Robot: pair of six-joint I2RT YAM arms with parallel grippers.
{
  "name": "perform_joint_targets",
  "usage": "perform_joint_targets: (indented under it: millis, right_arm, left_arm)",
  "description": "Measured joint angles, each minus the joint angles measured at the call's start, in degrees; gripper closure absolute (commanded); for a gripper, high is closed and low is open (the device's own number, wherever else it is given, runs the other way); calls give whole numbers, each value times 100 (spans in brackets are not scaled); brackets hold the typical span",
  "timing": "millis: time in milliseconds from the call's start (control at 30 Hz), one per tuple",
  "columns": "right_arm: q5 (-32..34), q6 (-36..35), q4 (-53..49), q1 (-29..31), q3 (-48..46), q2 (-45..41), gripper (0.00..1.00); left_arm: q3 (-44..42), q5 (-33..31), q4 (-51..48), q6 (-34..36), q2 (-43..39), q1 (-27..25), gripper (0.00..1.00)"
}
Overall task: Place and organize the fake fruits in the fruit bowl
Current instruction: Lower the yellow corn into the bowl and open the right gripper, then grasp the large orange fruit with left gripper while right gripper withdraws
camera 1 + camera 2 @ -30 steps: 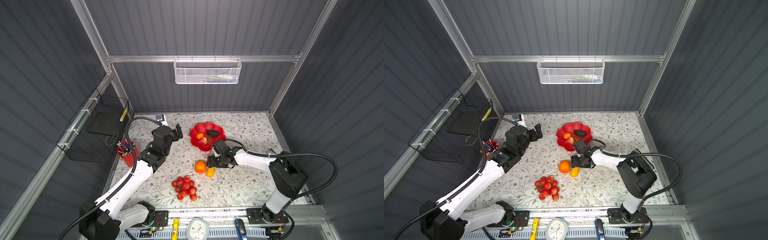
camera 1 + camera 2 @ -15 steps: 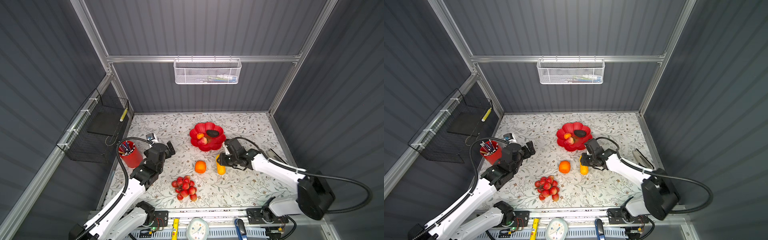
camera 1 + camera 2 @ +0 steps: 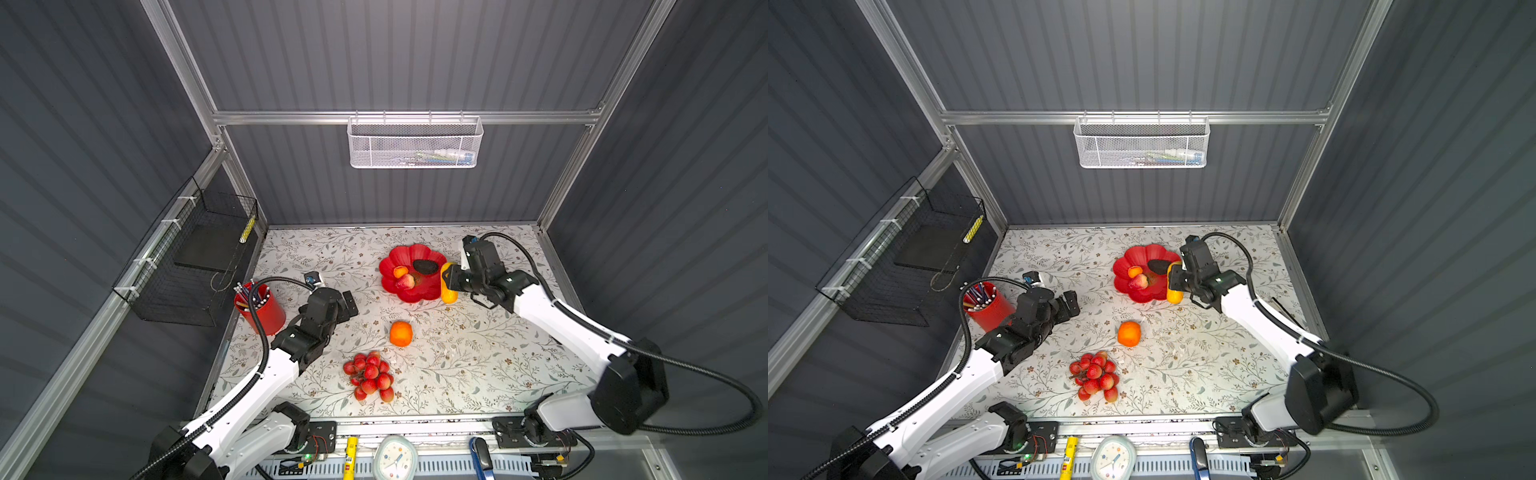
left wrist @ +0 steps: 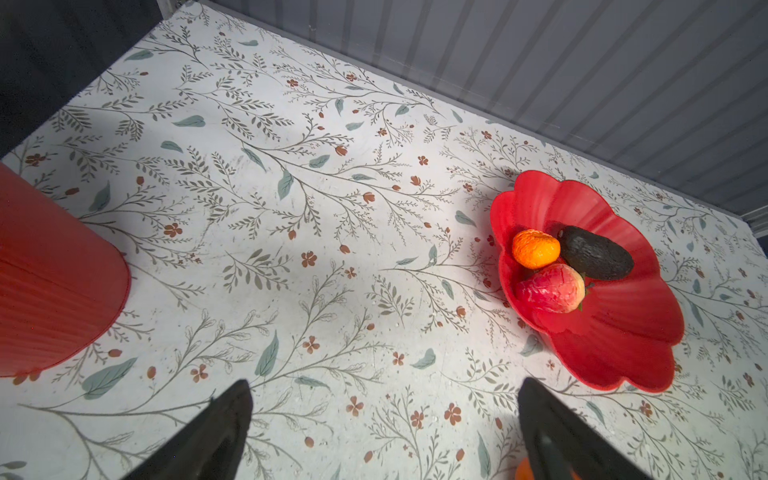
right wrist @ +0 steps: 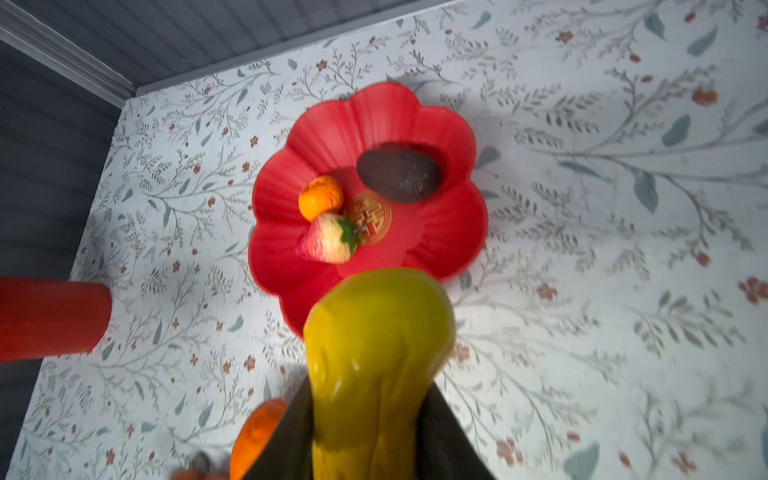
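Well left of the fruit bowl (image 3: 415, 294), the left jaws gape wide and empty. The grape bunch (image 3: 369, 376) and larger orange (image 3: 401, 333) lie on the desk in front of it. At its right rim, the right jaws clamp the yellow oblong fruit (image 3: 449, 296), which is probably light, stiff and slick, so a grip on the narrow part suits it.

I work in a robot test booth, like a lab: grey ridged walls (image 3: 415, 62) in a metal frame (image 3: 407, 117) box in my flowery table (image 3: 478, 374), with wire baskets (image 3: 415, 143) hung up and my arms (image 3: 266, 382) bolted to a front rail (image 3: 415, 424)
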Motion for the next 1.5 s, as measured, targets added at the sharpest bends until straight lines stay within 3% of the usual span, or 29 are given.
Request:
perform_joint_targets:
  millis: [233, 433, 733, 867, 1000, 1233, 1367, 1500]
  right_arm:
    - [-195, -415, 223, -214, 1707, 2133, 65]
    - [-238, -555, 208, -234, 2144, 3254, 62]
    - [-319, -557, 111, -251, 2149, 3375, 16]
    - [-328, -562, 85, -293, 2068, 2634, 1]
    - [-221, -614, 470, -339, 1532, 1078, 1]
    - [315, -647, 1773, -391, -1014, -1714, 1]
    - [560, -568, 1878, -428, -2393, -2347, 1]
    - [675, -428, 1749, -452, -2911, -2559, 1]
  left_arm:
    - [0, 286, -210, 2, -262, 0, 0]
    - [0, 455, -411, 0, -422, 0, 0]
    - [2, 678, -413, 4, -289, 0, 0]
    - [59, 844, -415, 7, 28, 0, 0]
    - [149, 1047, -372, 11, 280, 0, 0]
    - [249, 1408, -229, 11, 715, 0, 0]
    - [341, 1888, -105, 52, 1073, 0, 2]
    - [758, 2334, -63, 129, 1746, -210, 2]
